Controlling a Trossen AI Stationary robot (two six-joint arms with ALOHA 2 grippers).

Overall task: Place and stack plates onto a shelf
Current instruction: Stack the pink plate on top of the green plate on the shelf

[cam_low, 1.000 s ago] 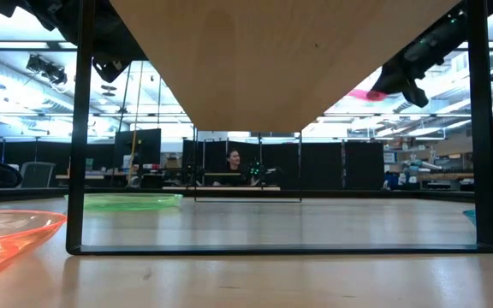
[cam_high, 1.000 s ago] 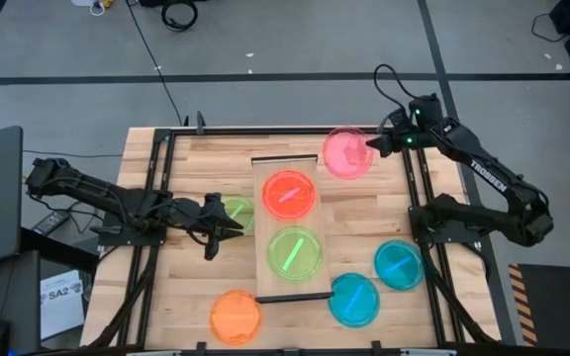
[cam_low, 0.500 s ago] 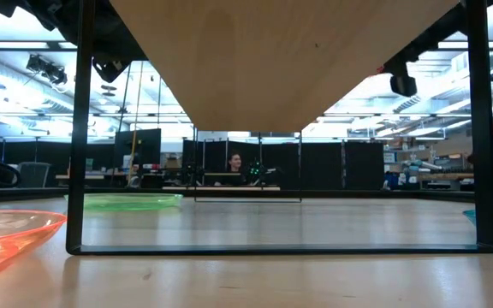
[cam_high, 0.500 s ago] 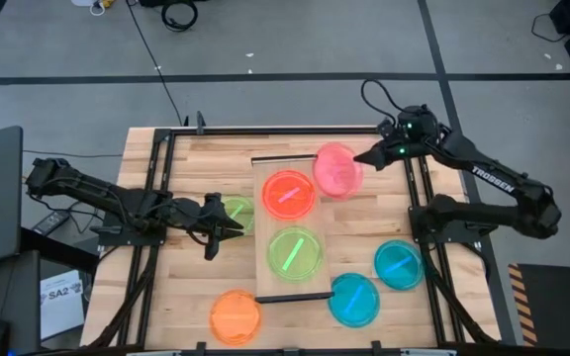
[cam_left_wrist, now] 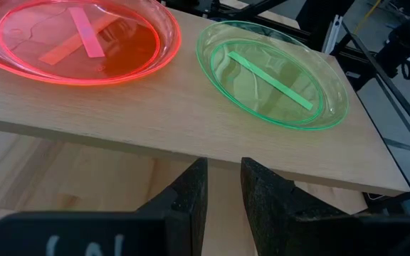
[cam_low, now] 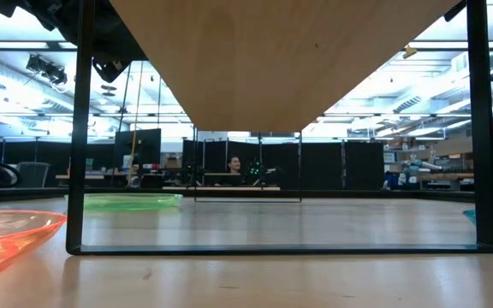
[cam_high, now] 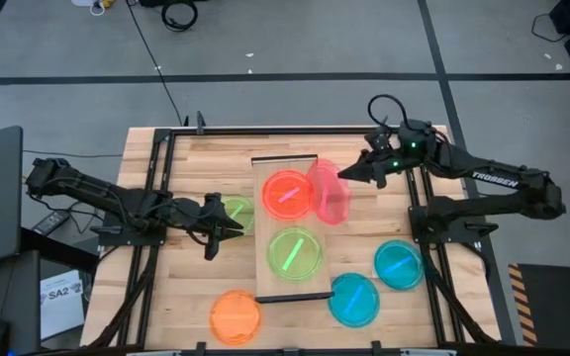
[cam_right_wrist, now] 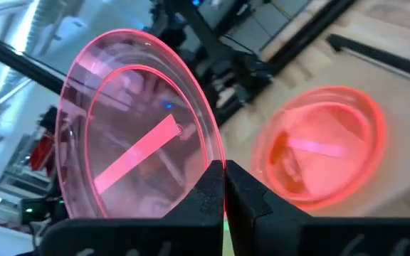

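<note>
While the right end effector [cam_high: 345,179] pinches the rim of a round translucent pink plastic plate [cam_high: 329,192], that plate hangs steeply tilted, edge-up, at the right side of the long narrow light-wood shelf [cam_high: 274,283] in the centre of the high view. On the shelf lie a glossy orange plate [cam_high: 287,195] towards its upper end and a lime green plate [cam_high: 294,252] below it, each marked with a flat strip. Left of the shelf, the left end effector [cam_high: 238,226] sits low over the plank tabletop [cam_high: 191,297] with its fingers nearly together and grasping nothing, beside a second green plate [cam_high: 234,213]. Another orange plate [cam_high: 236,316] lies at lower centre-left; two cyan plates [cam_high: 353,300] lie at lower right.

Grey floor with dark tape lines surrounds the tabletop. Only the low view shows the shelf's wood underside, its thin dark frame [cam_low: 79,137] and a wide lit room behind. Only the right wrist view shows the pink plate's rim clamped between the dark fingers [cam_right_wrist: 206,192].
</note>
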